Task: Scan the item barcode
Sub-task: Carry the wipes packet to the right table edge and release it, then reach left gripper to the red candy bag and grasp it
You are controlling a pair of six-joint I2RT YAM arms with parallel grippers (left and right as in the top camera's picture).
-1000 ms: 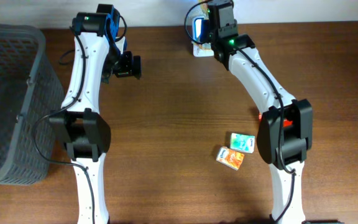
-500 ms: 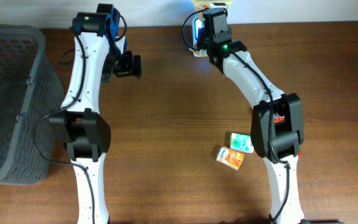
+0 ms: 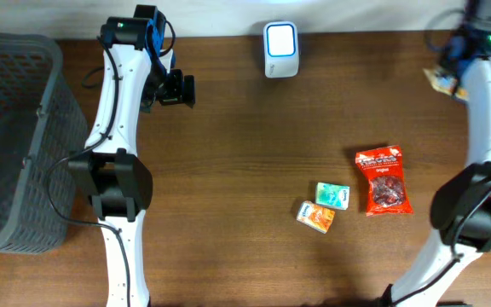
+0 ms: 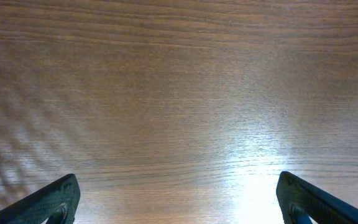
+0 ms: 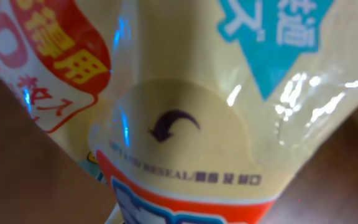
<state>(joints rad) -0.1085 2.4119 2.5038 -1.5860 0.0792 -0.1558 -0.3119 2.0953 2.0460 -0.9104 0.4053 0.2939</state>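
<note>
The item, a cream packet (image 5: 185, 124) with red and blue print, fills the right wrist view. Overhead, that packet (image 3: 441, 78) hangs at the table's far right back edge, and my right gripper (image 3: 455, 61) is shut on it. The gripper's own fingers are hidden behind the packet. No barcode shows on the visible face. The white scanner (image 3: 280, 49) with a blue window stands at the back centre, well left of the packet. My left gripper (image 3: 177, 89) hovers open over bare wood at the back left, its fingertips (image 4: 55, 199) wide apart with nothing between them.
A grey mesh basket (image 3: 15, 128) fills the left edge. A red snack bag (image 3: 384, 180), a small green pack (image 3: 332, 195) and a small orange pack (image 3: 315, 216) lie on the right half of the wooden table (image 3: 245, 153).
My right arm has swung from the scanner at the back centre to the far right, taking the packet with it. The scanner and the red bag are now uncovered. The left arm has not moved.
</note>
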